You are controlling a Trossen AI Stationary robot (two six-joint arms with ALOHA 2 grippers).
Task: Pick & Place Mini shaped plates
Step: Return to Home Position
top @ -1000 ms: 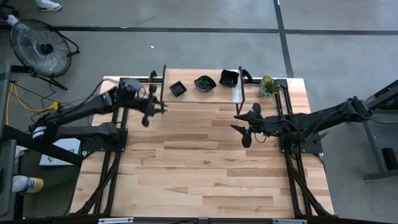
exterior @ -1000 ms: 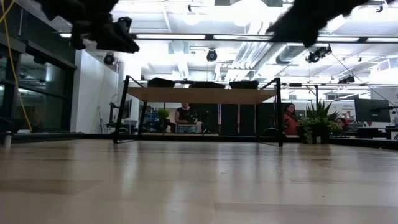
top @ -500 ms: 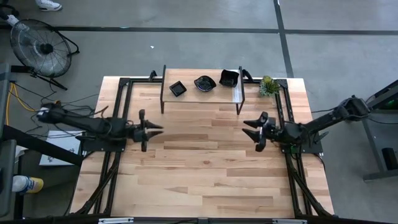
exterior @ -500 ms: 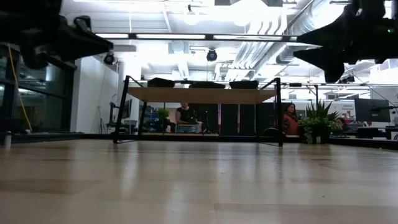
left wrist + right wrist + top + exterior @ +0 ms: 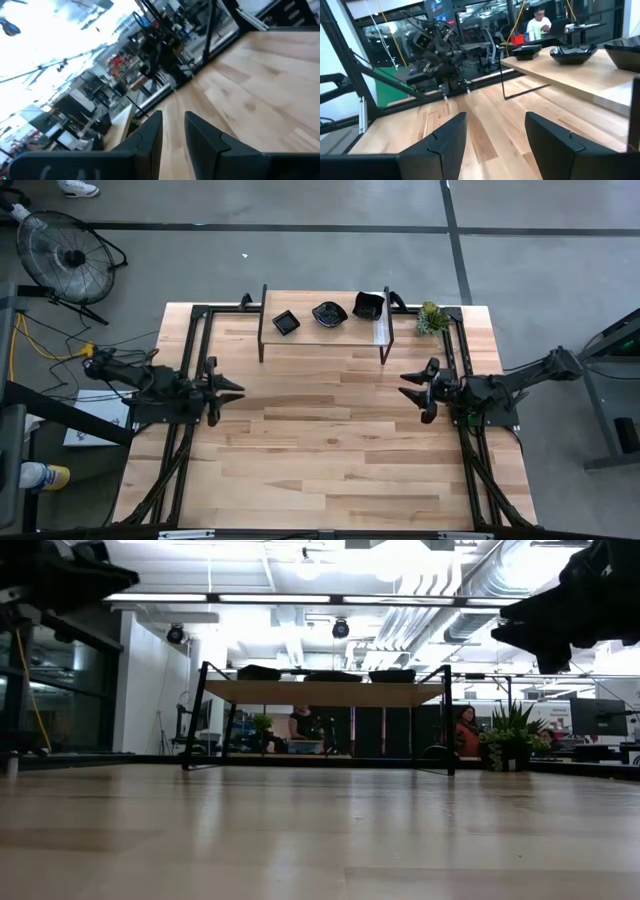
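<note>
The glossy black mini plates (image 5: 329, 313) sat stacked on the twelve-o'clock wooden shelf (image 5: 308, 336); left hand (image 5: 222, 391) and right hand (image 5: 416, 390) hung parted, empty, job seemingly done.

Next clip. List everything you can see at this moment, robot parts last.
mini shaped plates: three black stacks, side by side on the shelf; plates per stack unclear
shelf: one, wood top, black frame, table's far edge
plant: one, green, on the table right of the shelf
table: one, light wood
fan: one, black, on the floor
people: at least three, in the room around
left gripper: black, open, empty, over the table's left side
right gripper: black, open, empty, over the table's right side
</note>
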